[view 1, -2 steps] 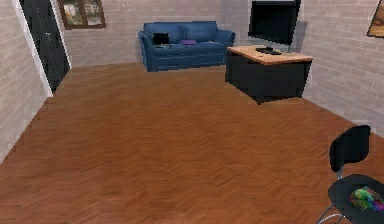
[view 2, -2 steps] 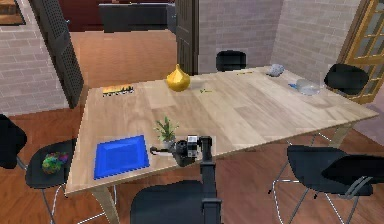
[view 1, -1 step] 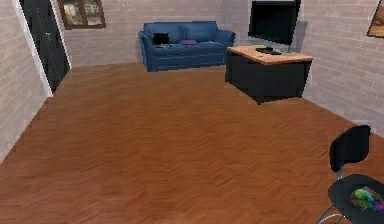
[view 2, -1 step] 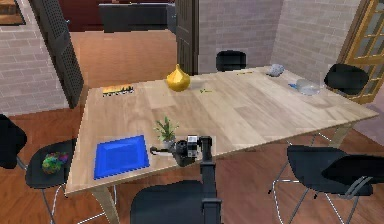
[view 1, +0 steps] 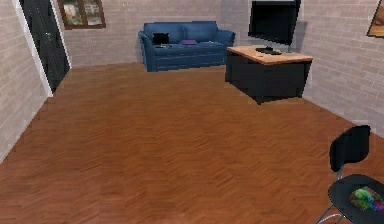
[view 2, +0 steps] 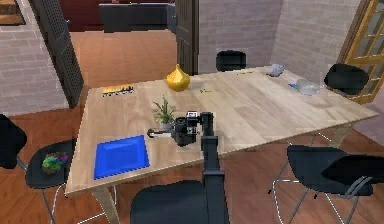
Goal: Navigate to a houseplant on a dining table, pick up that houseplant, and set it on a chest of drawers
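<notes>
Ringed by black chairs (view 2: 335, 168), the dining table (view 2: 260, 110) bears a yellow vase (view 2: 178, 78), a blue tray (view 2: 122, 157) lower left, and centre-left the upright houseplant (view 2: 163, 107), leaves pointing up, the gripper (view 2: 156, 132) just below it in frame, its hold impossible to tell.

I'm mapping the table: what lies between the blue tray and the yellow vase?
In the arm side view, the small green houseplant stands between the blue tray and the yellow vase; the tool shows there too.
</notes>
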{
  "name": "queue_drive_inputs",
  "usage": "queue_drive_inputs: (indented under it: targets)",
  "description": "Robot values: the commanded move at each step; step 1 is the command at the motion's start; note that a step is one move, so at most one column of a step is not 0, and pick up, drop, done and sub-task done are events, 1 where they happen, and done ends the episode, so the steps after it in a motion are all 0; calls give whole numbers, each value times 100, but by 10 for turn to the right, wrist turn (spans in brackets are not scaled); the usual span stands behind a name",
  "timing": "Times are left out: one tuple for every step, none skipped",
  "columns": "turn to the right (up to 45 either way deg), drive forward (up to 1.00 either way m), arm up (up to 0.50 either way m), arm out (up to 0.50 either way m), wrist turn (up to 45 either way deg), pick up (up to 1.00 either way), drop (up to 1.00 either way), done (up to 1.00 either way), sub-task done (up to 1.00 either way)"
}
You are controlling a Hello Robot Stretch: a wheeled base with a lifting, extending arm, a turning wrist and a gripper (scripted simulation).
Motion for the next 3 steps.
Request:
queue_drive_inputs:
  targets:
    - [0,0,22,0,0,0,0,0,0]
    - [0,0,0,0,-450,0,0,0,0]
    - [0,0,0,0,-450,0,0,0,0]
